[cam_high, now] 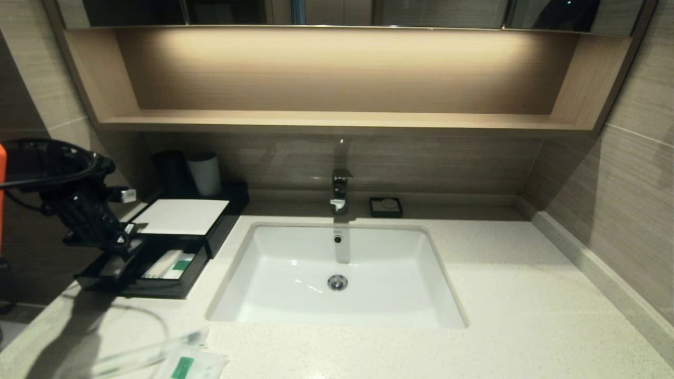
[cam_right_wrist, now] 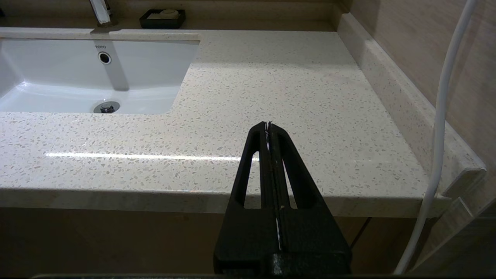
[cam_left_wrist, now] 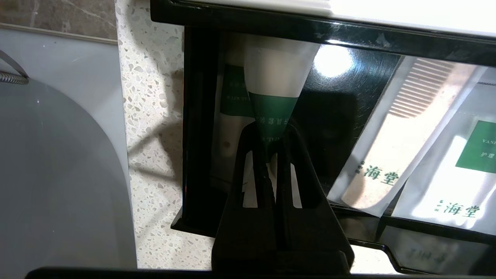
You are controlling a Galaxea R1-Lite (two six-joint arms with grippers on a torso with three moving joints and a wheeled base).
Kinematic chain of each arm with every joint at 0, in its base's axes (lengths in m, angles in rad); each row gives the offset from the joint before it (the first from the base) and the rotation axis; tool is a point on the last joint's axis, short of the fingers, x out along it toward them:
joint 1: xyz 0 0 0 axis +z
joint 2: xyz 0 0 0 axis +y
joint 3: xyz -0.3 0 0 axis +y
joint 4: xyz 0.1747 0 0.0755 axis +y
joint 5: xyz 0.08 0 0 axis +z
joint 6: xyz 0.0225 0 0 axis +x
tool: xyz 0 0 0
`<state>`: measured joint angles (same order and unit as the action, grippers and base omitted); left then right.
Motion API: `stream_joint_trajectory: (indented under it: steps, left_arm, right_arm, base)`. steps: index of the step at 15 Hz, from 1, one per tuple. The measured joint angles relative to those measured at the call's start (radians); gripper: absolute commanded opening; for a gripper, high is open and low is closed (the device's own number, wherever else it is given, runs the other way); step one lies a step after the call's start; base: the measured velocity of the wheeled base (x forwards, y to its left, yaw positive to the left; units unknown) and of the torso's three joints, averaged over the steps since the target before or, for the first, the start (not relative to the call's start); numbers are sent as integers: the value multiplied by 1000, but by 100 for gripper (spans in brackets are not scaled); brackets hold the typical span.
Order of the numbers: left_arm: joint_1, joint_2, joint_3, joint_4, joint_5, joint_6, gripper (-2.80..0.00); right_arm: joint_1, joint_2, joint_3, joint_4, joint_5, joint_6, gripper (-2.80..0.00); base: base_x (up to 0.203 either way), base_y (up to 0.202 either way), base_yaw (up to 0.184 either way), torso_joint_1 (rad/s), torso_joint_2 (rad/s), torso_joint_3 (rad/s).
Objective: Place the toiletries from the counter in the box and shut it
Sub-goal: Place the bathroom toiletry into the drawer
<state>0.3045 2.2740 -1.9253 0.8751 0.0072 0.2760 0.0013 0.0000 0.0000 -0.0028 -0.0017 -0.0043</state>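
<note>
Pinching a light, crinkly sachet (cam_left_wrist: 273, 83) by its green-labelled end, my left claw (cam_left_wrist: 267, 135) hangs closed over the drawer (cam_left_wrist: 341, 112); slippery film, at nine o'clock of the sink (cam_high: 337, 273).

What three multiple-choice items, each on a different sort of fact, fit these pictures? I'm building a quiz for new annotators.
1. Where is the left hand? A over the sink; B over the drawer of the box; C on the shelf.
2. What colour is the label on the sachet it pinches? A red; B green; C blue.
3. What state is the drawer in? A pulled out; B pushed shut; C lifted off the box.
Answers: B, its tips hang above the drawer's floor; B, a green band crosses the white sachet; A, it sticks out with packets lying inside.
</note>
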Motion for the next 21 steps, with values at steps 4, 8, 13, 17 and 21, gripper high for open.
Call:
stream_joint_trajectory:
  steps: [4, 8, 13, 17, 21]
  left_arm:
    - [-1, -1, 0, 0, -1, 0, 0]
    - [-1, -6, 0, 3, -12, -4, 0]
    - [-1, -46, 2, 22, -31, -10, 0]
    - [-3, -120, 7, 65, -65, -12, 0]
    - [-2, -207, 16, 106, -120, -13, -280]
  right_arm:
    - [0, 0, 0, 0, 0, 0, -280]
    - [0, 0, 0, 0, 0, -1, -280]
    - [0, 0, 0, 0, 0, 0, -280]
    - [0, 0, 0, 0, 0, 0, -280]
    - [0, 0, 0, 0, 0, 0, -280]
  base:
    - [0, 0, 0, 0, 0, 0]
    - [0, 0, 0, 0, 0, 0]
    - [0, 0, 0, 0, 0, 0]
    - [0, 0, 0, 0, 0, 0]
    - [0, 0, 0, 0, 0, 0]
